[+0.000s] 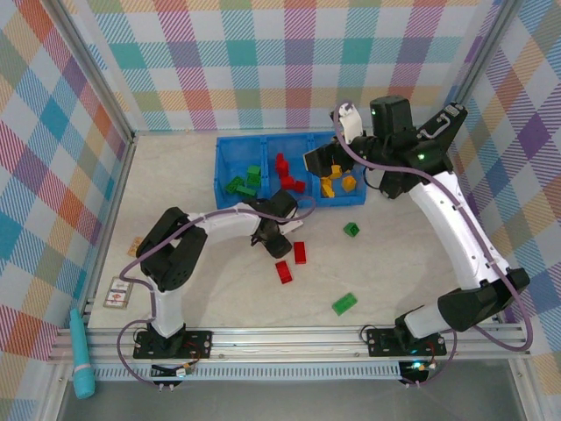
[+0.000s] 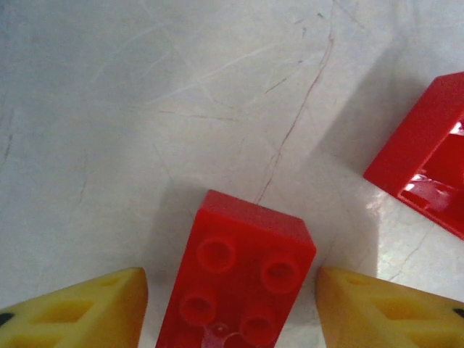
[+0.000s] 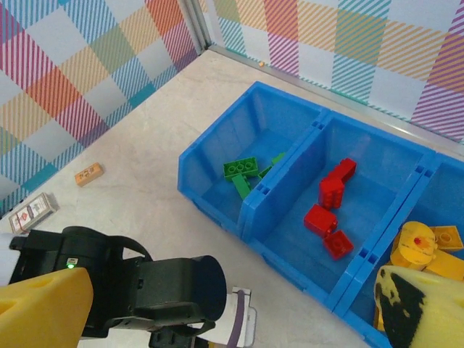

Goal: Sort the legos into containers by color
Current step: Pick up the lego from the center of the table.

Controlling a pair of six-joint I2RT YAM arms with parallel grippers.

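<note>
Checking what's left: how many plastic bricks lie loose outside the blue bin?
5: one red plastic brick, a second red, by the left arm; a third red between the left gripper's fingers; one green brick, a second green, farther right. More possibly hidden.

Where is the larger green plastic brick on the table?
Top view: the green plastic brick lies on the pale table, right of centre, lower right of a red plastic brick.

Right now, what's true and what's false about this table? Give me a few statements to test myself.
1. The blue bin's left compartment holds green bricks. True.
2. The left gripper straddles a red brick. True.
3. Every red brick is in the bin. False: that one and two other red bricks lie on the table.
4. The right gripper holds a yellow brick. False: it is open and empty, above the bin.
</note>
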